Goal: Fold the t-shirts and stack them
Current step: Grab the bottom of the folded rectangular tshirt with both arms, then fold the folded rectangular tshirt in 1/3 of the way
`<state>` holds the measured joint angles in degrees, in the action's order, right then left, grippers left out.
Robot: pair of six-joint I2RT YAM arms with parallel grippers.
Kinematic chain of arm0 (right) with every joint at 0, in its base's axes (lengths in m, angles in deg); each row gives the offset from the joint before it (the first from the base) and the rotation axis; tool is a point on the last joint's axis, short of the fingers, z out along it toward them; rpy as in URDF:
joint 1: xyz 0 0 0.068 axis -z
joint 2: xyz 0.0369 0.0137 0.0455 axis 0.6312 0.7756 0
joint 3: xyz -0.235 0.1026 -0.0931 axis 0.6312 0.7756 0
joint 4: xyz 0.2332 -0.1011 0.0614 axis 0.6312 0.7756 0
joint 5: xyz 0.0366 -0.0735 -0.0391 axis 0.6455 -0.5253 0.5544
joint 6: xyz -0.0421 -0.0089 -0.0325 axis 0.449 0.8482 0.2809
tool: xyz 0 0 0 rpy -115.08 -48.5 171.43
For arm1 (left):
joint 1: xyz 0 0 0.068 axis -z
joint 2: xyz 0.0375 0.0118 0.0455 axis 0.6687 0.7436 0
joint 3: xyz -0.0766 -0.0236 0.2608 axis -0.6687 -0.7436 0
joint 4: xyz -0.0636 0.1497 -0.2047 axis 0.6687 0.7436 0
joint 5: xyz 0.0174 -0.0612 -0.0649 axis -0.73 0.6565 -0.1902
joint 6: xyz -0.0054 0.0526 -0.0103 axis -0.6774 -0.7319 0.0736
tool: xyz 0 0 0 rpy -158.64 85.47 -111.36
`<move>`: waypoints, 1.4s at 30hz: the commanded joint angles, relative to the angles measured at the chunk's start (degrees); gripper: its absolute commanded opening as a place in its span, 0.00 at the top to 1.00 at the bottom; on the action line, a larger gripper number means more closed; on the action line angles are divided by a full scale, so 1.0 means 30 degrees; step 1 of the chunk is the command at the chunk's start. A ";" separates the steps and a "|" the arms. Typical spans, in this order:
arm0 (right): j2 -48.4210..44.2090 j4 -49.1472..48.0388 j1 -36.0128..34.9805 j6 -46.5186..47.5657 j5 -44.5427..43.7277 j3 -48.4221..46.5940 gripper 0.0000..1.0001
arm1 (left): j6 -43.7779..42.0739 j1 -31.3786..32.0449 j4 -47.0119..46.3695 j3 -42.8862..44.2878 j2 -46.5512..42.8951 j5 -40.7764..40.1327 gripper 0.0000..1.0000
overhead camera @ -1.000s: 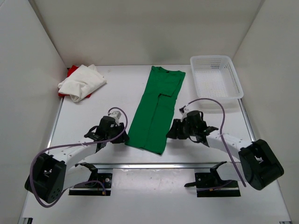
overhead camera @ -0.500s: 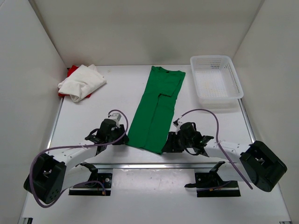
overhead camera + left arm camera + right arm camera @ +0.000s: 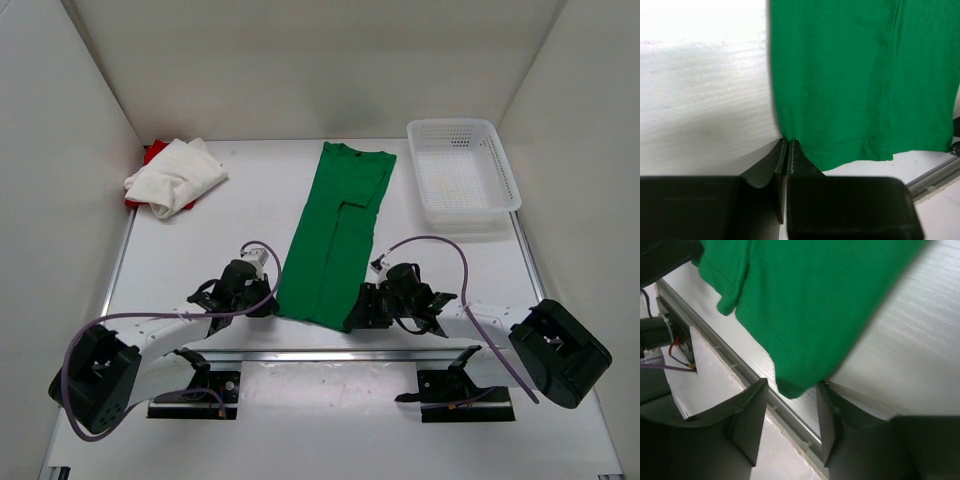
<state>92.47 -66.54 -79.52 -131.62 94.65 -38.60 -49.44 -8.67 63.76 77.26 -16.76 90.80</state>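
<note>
- The left tool (image 3: 787,144) is pinched shut on the 7 o'clock hem corner of the green t-shirt (image 3: 335,235). The right tool (image 3: 790,392) stands apart, straddling the 5 o'clock corner, likely so both can lift the hem toward 12.
- The green t-shirt lies mid-table as a long, flat, narrow strip, collar at 12 o'clock.

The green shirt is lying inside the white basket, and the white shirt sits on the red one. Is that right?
Not quite. The green shirt lies flat on the table beside the basket, not in it; the top view shows that. The white shirt does sit on the red one.
</note>
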 commanded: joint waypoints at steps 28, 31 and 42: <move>-0.2150 0.4795 0.5950 0.4726 -0.0336 -0.5419 1.00 | -0.0768 -0.0988 0.3577 0.8911 0.1267 0.0493 1.00; 0.0370 0.3886 0.7654 0.5312 -0.0071 -0.7263 1.00 | -0.0856 -0.1838 0.3012 1.1809 0.5163 0.0260 1.00; 0.8108 0.2593 1.0208 0.5724 0.0748 -1.2893 1.00 | -0.1326 -0.2896 0.4269 2.1162 1.4896 0.0112 1.00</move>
<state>113.95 -56.37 -49.81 -116.18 95.53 -73.61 -52.36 -16.77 75.12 135.62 25.29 91.04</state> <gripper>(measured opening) 0.023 0.113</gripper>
